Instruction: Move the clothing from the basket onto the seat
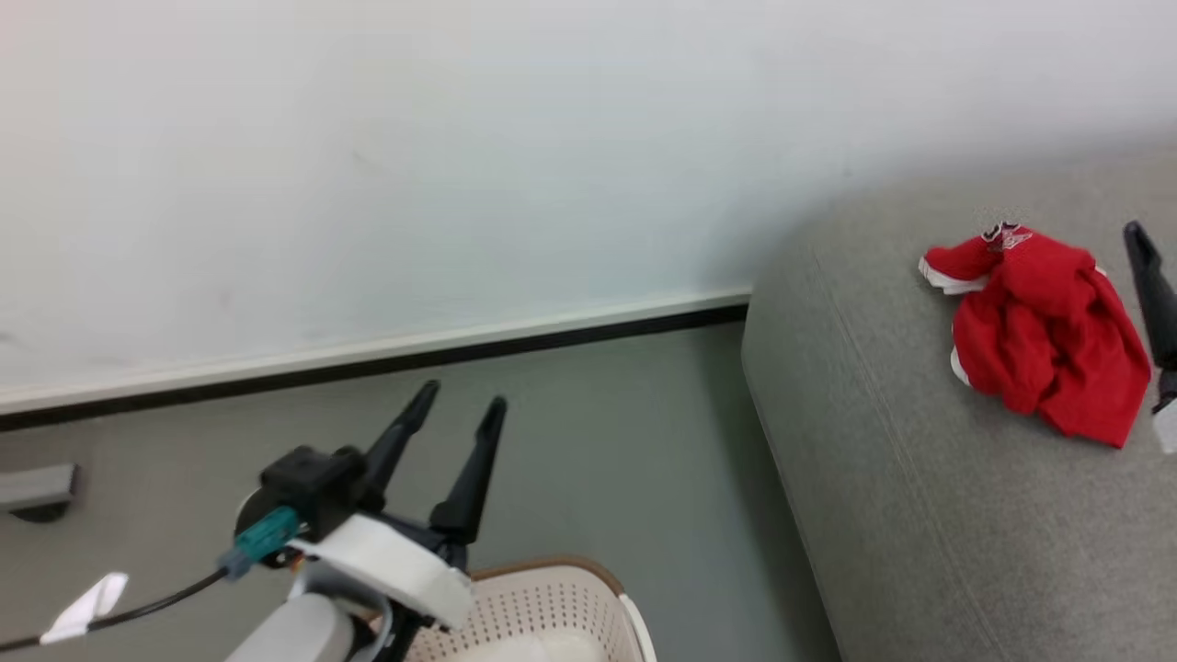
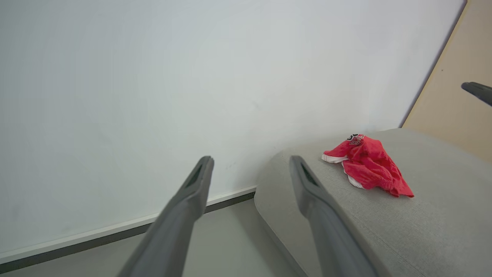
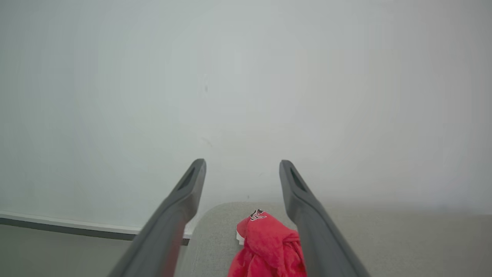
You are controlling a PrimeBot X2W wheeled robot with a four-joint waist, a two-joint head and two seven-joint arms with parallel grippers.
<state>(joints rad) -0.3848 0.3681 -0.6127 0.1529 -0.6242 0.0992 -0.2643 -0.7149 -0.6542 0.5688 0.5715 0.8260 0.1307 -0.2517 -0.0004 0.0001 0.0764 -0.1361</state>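
Note:
A crumpled red garment with white trim lies on the grey sofa seat, near its rounded left end. My right gripper hovers above and on the near side of the garment, open and empty. One of its fingers shows at the right edge of the head view. The cream basket with a brown rim stands on the floor at the bottom, left of the sofa. My left gripper is above the basket, open and holding nothing, with the sofa and garment beyond its fingers.
A pale wall with a white and black baseboard runs behind the grey floor. A grey block sits at the far left. A black cable with a white tag trails from my left wrist. A tan panel stands behind the sofa.

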